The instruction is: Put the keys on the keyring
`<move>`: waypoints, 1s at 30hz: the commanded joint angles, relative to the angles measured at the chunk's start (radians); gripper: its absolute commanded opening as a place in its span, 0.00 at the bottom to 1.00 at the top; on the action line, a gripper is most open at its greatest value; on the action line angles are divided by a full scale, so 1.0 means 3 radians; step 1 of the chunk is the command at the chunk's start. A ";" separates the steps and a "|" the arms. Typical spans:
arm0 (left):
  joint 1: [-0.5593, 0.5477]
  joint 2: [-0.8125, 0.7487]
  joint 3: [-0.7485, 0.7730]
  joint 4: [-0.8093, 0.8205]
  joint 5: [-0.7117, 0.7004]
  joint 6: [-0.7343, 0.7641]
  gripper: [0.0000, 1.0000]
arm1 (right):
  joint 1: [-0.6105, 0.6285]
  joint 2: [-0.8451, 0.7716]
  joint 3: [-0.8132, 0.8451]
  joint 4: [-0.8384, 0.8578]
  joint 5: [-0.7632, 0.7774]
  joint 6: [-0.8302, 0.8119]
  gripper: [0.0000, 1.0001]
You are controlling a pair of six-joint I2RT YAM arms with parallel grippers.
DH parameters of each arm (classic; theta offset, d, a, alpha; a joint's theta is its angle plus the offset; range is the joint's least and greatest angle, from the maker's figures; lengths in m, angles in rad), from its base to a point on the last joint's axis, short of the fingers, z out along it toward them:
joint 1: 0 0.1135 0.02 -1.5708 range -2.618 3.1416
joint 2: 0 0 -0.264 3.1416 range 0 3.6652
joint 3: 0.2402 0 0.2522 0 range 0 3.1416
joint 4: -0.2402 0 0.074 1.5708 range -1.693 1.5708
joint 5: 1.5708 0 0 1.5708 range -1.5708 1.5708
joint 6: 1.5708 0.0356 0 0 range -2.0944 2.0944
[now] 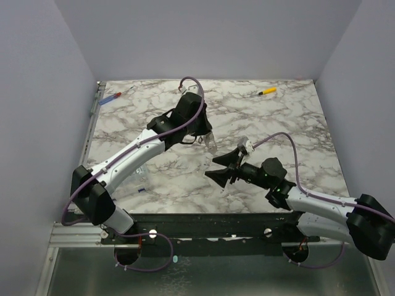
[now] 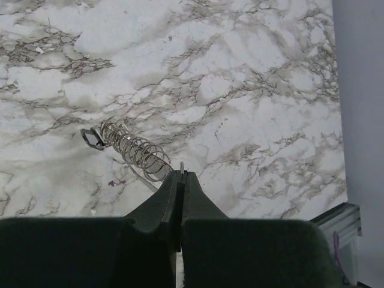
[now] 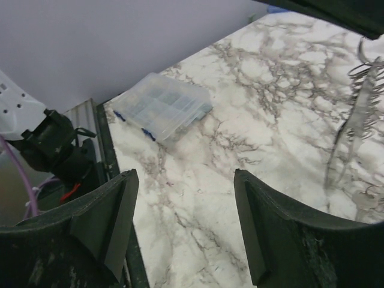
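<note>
We see the keys (image 2: 137, 153) as a pale cluster of thin silver-grey metal pieces. They are stacked so closely that they read like a loose spring, and their edges glint. At one end sits the keyring (image 2: 91, 138), a small thin dark loop with an angular, almost six-sided outline, touching the cluster.

The left gripper (image 2: 182, 176) has its matte black fingers pressed together, pinching a thin sliver of metal at the cluster's near end. Which piece that sliver belongs to, we cannot tell. In the left wrist view the cluster's long axis slants from the fingertips up and to the left. The keyring is at the far end, pointing away from the gripper.

From the right wrist the same cluster hangs at the right edge, its axis close to upright, with thin lines of wire running down from it. From above it is a small pale bit just under the left gripper, near the middle of the table (image 1: 284, 129), a smooth white top veined in grey like marble.

The right gripper (image 1: 217, 166) stands spread with nothing between its wedge-shaped black fingers, near the keys but apart from them. A clear plastic box (image 3: 162, 105) with compartments and blue latches lies flat at the table's near left.
</note>
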 commanded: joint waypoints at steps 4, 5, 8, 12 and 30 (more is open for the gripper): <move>0.0144 -0.0426 -0.0370 0.0331 0.0564 -0.0444 0.00 | 0.0022 -0.0006 -0.0039 0.0365 0.0570 -0.0642 0.75; 0.0172 -0.0462 -0.0426 0.0361 0.0619 -0.0520 0.00 | 0.0022 -0.0052 -0.0038 0.0308 0.0542 -0.0768 0.75; 0.0239 -0.0549 -0.0610 0.0545 0.0762 -0.0720 0.00 | 0.0022 -0.0317 -0.0027 0.0081 0.0557 -0.1124 0.75; 0.0266 -0.0601 -0.0735 0.0653 0.0807 -0.0808 0.00 | 0.0032 -0.0580 -0.0083 0.0034 0.0877 -0.1380 0.75; 0.0285 -0.0731 -0.0987 0.0879 0.0948 -0.0935 0.00 | 0.0040 0.0522 0.0171 0.0763 0.1656 -0.1611 0.75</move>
